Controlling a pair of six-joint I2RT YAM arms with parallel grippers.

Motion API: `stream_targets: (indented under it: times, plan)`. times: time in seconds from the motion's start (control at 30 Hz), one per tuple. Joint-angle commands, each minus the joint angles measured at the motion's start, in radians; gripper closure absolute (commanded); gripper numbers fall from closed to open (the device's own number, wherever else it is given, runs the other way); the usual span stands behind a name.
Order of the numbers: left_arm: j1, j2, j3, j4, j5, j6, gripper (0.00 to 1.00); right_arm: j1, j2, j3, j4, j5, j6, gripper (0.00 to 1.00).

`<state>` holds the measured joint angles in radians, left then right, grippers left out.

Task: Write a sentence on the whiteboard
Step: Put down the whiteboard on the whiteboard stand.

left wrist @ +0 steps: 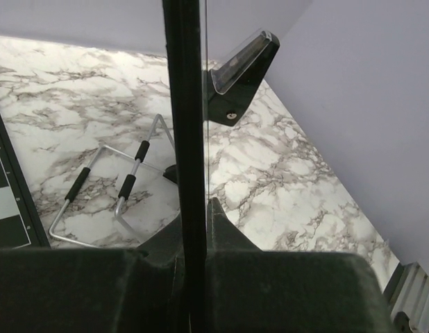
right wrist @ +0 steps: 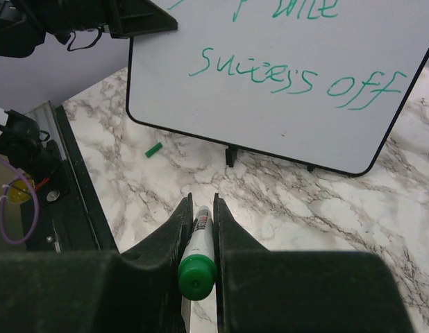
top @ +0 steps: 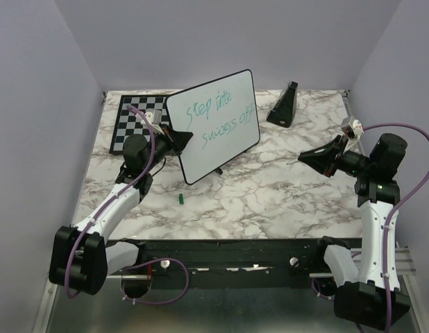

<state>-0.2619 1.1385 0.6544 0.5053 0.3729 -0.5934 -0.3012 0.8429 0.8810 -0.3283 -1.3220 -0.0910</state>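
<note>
Top external view: left hand [top: 187, 136] pinches the whiteboard [top: 221, 139] edge, shifting it over the counter [top: 270, 198]; right hand [top: 303, 157], pinching a marker [right wrist: 199, 239], hangs clear. Likely board-moving step; next, set the board in place and let go.

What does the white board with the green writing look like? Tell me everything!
The whiteboard is a shiny white rectangle with a thin black rim and rounded corners. Green handwriting in two lines reads "Step into success off". The board stands nearly upright at the back of the marble table, resting on small black feet. The left gripper pinches its side edge.
</note>
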Motion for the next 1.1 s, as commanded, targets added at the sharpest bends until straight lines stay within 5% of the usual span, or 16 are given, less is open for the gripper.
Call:
stream_targets:
  times: [0.0, 0.6, 1.07]
  plan:
    - [0.036, -0.005, 0.045, 0.318, 0.000, -0.023, 1.00, -0.004, 0.005, -0.013, 0.023, -0.029, 0.011, 0.99]
    - [0.087, 0.052, 0.125, 0.365, 0.015, -0.063, 1.00, -0.004, 0.019, -0.014, 0.023, -0.026, 0.008, 0.99]
    - [0.096, 0.004, -0.051, 0.421, 0.014, -0.052, 1.00, -0.004, 0.022, -0.014, 0.020, -0.034, 0.007, 0.99]
